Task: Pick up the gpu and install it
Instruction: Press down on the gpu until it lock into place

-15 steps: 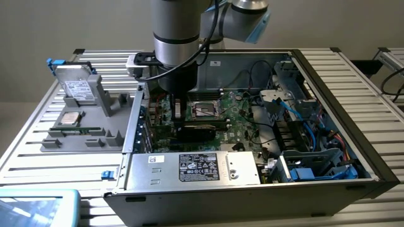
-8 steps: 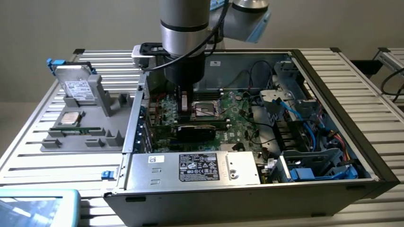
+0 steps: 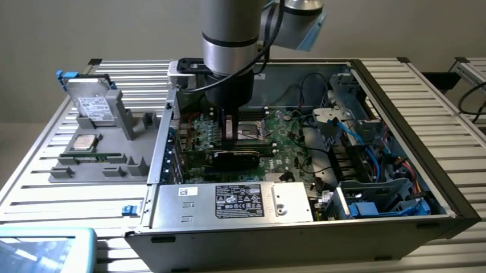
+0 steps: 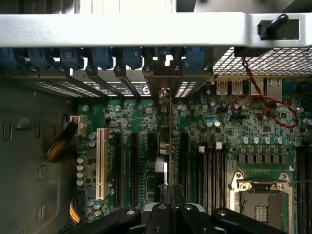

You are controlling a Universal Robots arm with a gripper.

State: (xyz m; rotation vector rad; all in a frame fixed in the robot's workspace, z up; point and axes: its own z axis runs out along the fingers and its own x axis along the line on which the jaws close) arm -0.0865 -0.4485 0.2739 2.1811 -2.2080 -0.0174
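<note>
The claw (image 4: 171,207) is down inside the case (image 3: 448,187), shut empty at the gpu (image 4: 164,146), which stands on edge over a slot on the motherboard (image 4: 229,126). The claw holds nothing; whether the card is fully seated I can't tell. The card shows edge-on: thin, dark, silver bracket toward the rear wall.

No readable text: print on the power supply label (image 3: 238,201) and hard drive label (image 3: 94,106) illegible.

An open computer case (image 3: 425,170) is set on a slatted table (image 3: 45,187), with a grey parts tray (image 3: 99,165) located at its 9 o'clock side.
</note>
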